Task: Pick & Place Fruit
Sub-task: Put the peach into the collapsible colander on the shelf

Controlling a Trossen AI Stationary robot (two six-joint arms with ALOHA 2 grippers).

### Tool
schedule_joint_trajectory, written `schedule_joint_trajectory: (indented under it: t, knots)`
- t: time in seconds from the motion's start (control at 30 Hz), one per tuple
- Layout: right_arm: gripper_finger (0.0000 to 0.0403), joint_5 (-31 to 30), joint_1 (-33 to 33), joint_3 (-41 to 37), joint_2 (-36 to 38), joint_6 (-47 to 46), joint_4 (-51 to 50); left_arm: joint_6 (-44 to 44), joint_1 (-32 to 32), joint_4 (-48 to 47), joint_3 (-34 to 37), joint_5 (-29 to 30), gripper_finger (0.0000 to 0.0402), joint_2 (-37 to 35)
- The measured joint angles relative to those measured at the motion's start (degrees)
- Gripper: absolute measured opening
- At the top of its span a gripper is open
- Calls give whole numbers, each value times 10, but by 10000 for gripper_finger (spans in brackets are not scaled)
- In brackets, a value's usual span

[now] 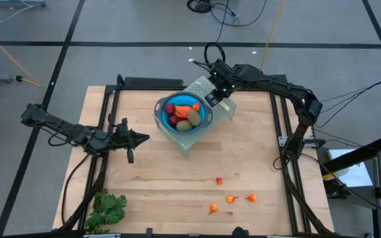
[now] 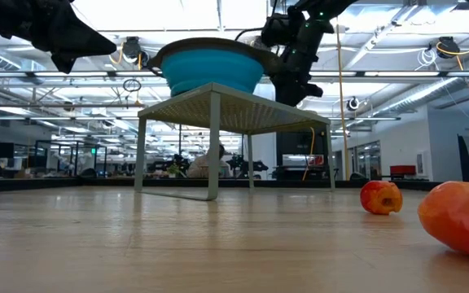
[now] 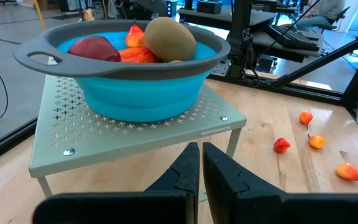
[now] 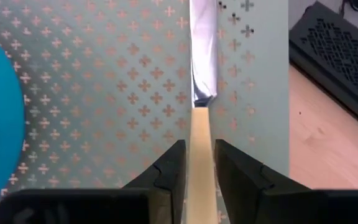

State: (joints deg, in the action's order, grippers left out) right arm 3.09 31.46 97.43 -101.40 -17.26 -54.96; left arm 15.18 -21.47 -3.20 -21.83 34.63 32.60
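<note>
A blue bowl (image 1: pixel 184 114) with a grey rim stands on a grey-green perforated stand (image 1: pixel 204 89). It holds a dark-red ball (image 3: pixel 95 48), olive-brown ovals (image 3: pixel 169 38) and a red-orange piece (image 3: pixel 138 55). Several tiny orange-red fruits (image 1: pixel 231 198) lie on the table near the front. My right gripper (image 4: pixel 199 146) is over the stand's far right part, part open around a thin knife with a pale yellow handle and a silvery blade (image 4: pixel 204 56). My left gripper (image 1: pixel 141 138) hangs shut to the left of the stand, touching nothing. My right gripper has the knife's pale yellow handle (image 4: pixel 201 134) between its two fingers, short of the blade. The fingers point nearly straight down, across the knife's length. The blade stretches ahead over the stand's top beside the bowl; whether it rests there I cannot tell.
A leafy green bunch (image 1: pixel 108 208) lies at the near left corner. Black frame rails (image 1: pixel 283 152) run along the table's left and right sides. The wood between the stand and the small fruits is bare.
</note>
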Motion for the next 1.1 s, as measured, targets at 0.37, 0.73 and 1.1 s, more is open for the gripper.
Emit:
schedule_joint_trajectory:
  t: [0.37, 0.73, 1.1]
  knots:
    - [80, 0, 0, 0, 64, 0, 31, 0, 0, 0, 0, 0, 19, 0]
    - [43, -6, -48, 0, 173, 14, -17, 0, 0, 0, 0, 0, 19, 0]
    - [3, -64, -182, -13, 240, 19, -87, 0, 0, 0, 0, 0, 19, 0]
